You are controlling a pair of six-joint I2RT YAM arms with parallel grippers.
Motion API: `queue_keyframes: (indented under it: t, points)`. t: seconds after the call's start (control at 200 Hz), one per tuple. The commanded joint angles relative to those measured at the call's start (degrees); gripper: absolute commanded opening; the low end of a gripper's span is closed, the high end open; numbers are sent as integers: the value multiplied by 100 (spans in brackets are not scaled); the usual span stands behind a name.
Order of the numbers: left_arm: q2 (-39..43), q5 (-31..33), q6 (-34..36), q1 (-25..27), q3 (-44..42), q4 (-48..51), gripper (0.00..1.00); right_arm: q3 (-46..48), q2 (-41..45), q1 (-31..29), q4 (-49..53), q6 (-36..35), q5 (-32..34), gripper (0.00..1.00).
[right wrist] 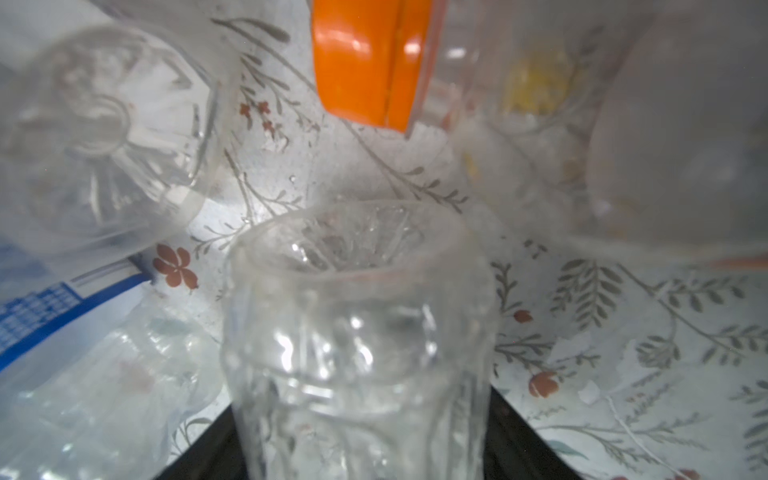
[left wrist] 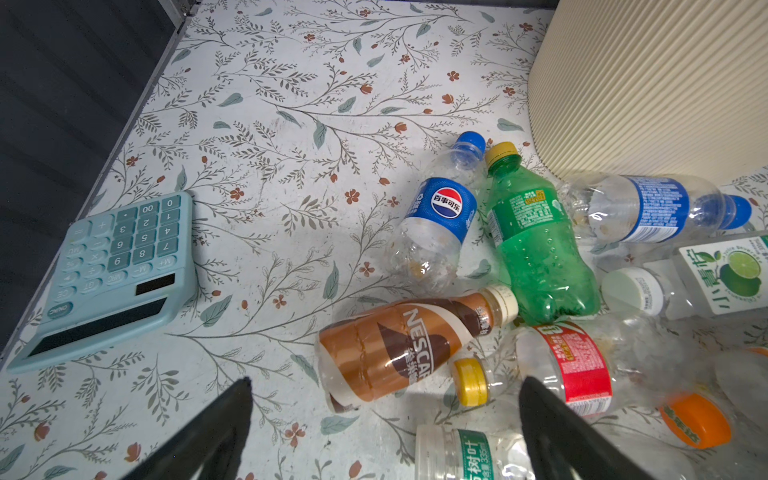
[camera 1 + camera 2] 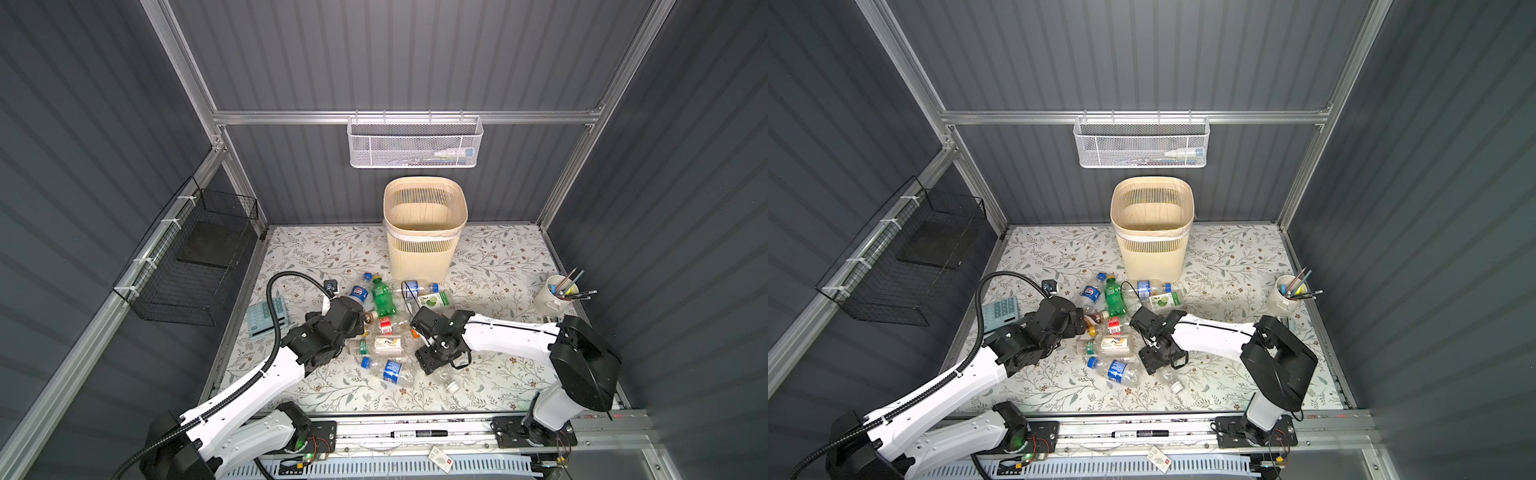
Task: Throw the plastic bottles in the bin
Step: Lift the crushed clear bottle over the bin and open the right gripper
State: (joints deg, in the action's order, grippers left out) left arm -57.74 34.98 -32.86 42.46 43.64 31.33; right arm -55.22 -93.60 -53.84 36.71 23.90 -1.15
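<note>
Left gripper [image 2: 384, 384] is hanging wide open over the brown bottle [image 2: 395, 345], probably lining up a pick. Right gripper [image 1: 361, 432] is straddling a clear bottle [image 1: 357, 324]; clamped or not, I cannot tell. Plastic bottles [image 3: 382, 297] are lying heaped just before the bin [image 3: 419, 253].

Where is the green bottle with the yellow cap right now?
In both top views the green bottle lies on its side near the middle, just in front of the bin, with a Pepsi bottle close beside it on the left.
</note>
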Motion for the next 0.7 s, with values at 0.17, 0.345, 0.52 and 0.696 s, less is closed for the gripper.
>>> queue_keyframes:
  t: [0.17, 0.345, 0.52, 0.696]
  points:
    - [88, 44, -126, 13, -17, 164, 100, 141, 292, 24, 67, -21, -128, 56]
    - [94, 39, -149, 17, -32, 154, 100, -33, 1163, 111, 339, -28, 285, 55]
    - [148, 44, -164, 17, -77, 118, 100, -912, 2768, 657, 709, -290, 1107, 52]
    - [201, -12, -192, 15, -150, -25, 100, -2077, 4001, 1416, -264, -1243, 2151, 50]
